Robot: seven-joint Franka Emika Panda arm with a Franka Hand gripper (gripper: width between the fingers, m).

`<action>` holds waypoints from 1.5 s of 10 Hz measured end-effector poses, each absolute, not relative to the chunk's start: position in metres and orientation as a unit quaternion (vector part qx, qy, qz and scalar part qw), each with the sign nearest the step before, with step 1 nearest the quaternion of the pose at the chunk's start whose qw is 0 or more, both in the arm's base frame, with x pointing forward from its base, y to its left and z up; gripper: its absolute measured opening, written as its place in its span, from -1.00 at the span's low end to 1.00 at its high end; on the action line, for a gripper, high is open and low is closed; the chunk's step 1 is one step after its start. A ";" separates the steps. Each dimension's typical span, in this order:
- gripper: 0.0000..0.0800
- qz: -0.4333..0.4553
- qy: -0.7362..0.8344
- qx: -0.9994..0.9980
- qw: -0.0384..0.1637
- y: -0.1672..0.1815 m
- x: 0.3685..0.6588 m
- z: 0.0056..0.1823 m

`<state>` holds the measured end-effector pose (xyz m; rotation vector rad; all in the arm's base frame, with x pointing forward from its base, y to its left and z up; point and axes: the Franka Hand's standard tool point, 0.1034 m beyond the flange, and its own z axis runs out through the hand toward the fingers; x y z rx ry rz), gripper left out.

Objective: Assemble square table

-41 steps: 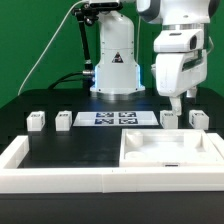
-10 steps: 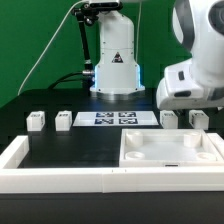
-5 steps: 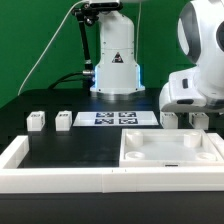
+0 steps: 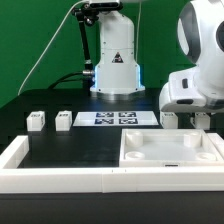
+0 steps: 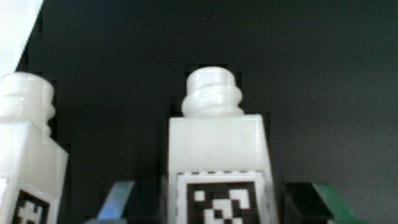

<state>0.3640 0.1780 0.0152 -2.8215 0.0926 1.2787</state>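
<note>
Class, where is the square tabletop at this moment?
The tabletop lies at the exterior view's lower right, nearer the camera than the marker board.

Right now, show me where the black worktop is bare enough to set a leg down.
Free: the worktop between the low wall, tabletop and marker board. Crowded: the exterior view's right, where the gripper straddles one leg beside a second leg.
</note>
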 end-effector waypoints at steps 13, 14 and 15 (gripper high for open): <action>-0.28 0.299 0.028 -0.953 0.050 0.163 0.409 0.053; -0.28 0.276 0.028 -0.959 0.055 0.159 0.421 0.060; -0.28 0.238 0.028 -0.969 0.062 0.157 0.438 0.067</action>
